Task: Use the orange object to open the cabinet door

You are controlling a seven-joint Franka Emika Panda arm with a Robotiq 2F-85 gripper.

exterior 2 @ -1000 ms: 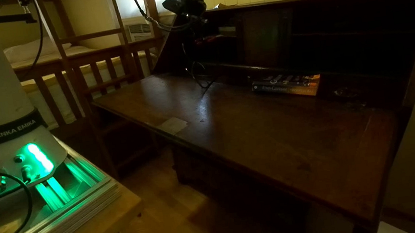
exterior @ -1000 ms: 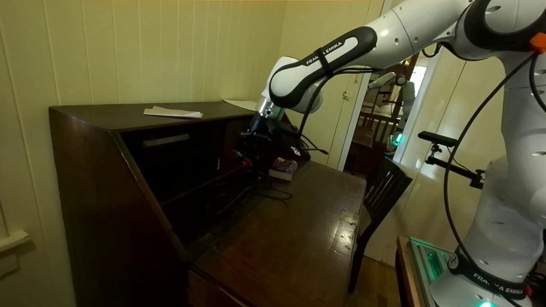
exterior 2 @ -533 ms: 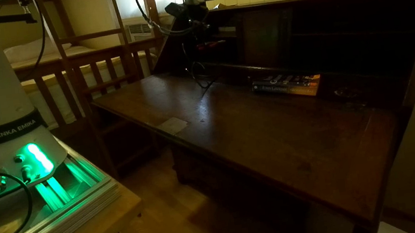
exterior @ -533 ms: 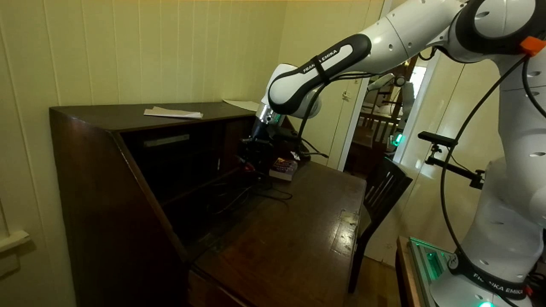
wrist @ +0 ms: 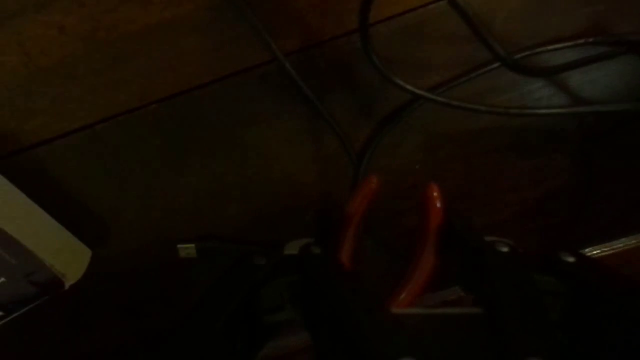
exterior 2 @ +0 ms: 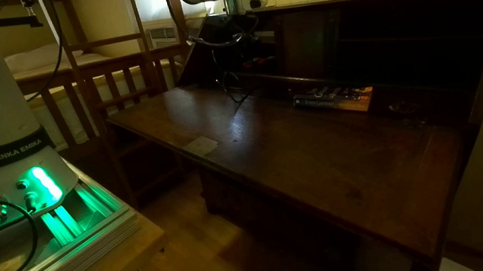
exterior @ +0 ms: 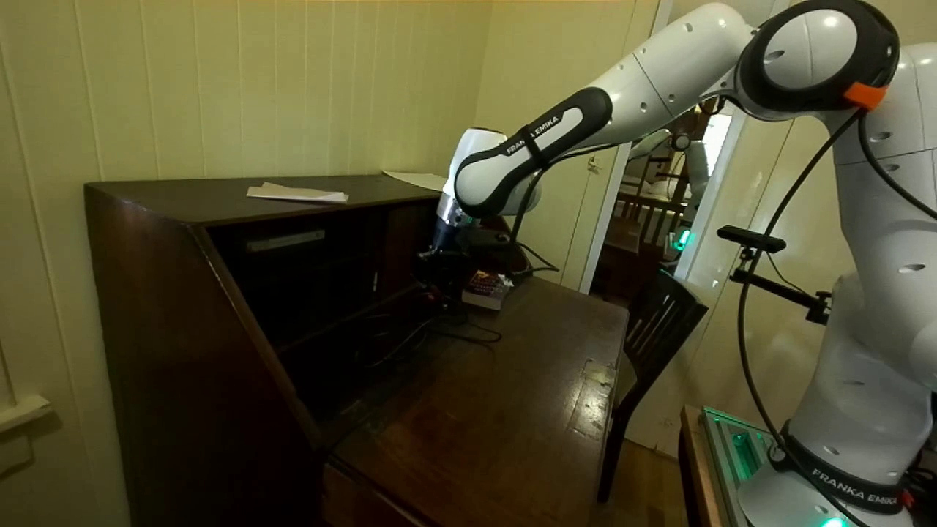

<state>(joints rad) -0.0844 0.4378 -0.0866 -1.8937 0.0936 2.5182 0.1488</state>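
Observation:
The orange object is a pair of pliers with orange-red handles (wrist: 427, 240). My gripper (wrist: 390, 240) is around it in the wrist view, and the handles stick out between the dark fingers. The pliers also show as a faint red patch (exterior 2: 260, 61) under the gripper (exterior 2: 250, 43) in an exterior view. Their jaws are lost in the dark. The cabinet door (exterior 2: 307, 47) is a dark brown upright panel in the desk's inner compartments, right of the gripper there. It also shows in an exterior view (exterior: 401, 245), partly behind the gripper. It is too dark to tell whether it is ajar.
Books (exterior 2: 332, 100) lie on the desk in front of the compartments, left of the gripper in the wrist view (wrist: 40, 255). Loose black cables (wrist: 425, 97) loop below the gripper. The writing flap (exterior: 498, 410) stretches out in front. Papers (exterior: 296, 192) lie on the desk top.
The gripper has moved down with the pliers in it. In an exterior view it has also shifted right, nearer the cabinet door. The door, books and cables look unmoved.

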